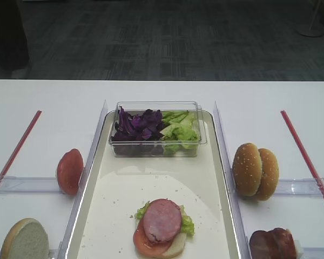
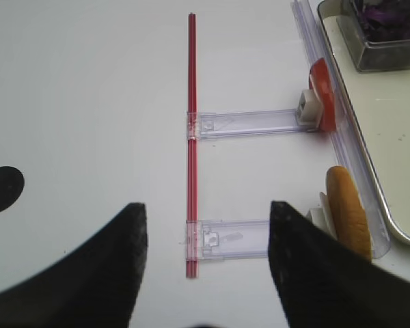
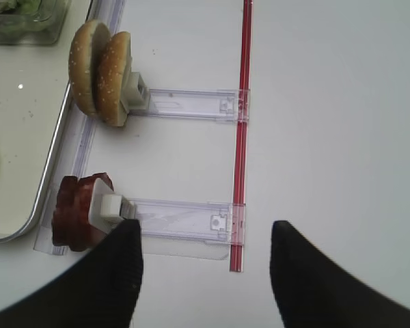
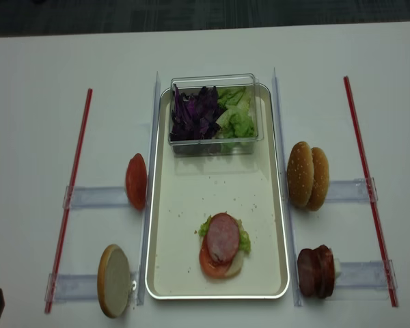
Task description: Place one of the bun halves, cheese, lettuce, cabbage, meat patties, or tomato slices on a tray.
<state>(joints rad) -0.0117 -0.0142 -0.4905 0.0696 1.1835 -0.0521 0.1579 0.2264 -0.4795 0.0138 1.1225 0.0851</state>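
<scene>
On the tray (image 1: 216,178) I already see a stack in the lower middle of the high view: a pale bun half at the bottom, a tomato slice, lettuce, and one patty (image 1: 162,219) on top. So several layers are placed; a top bun, and maybe cheese, which I cannot find anywhere, seem to be left. In the right wrist view the right gripper (image 3: 205,273) stands wide open and holds nothing; the spare patties (image 3: 78,212) lie at the lower left, just beside its left finger, and the buns (image 3: 99,75) are at the upper left, well apart. The left gripper (image 2: 206,263) is open and empty too.
</scene>
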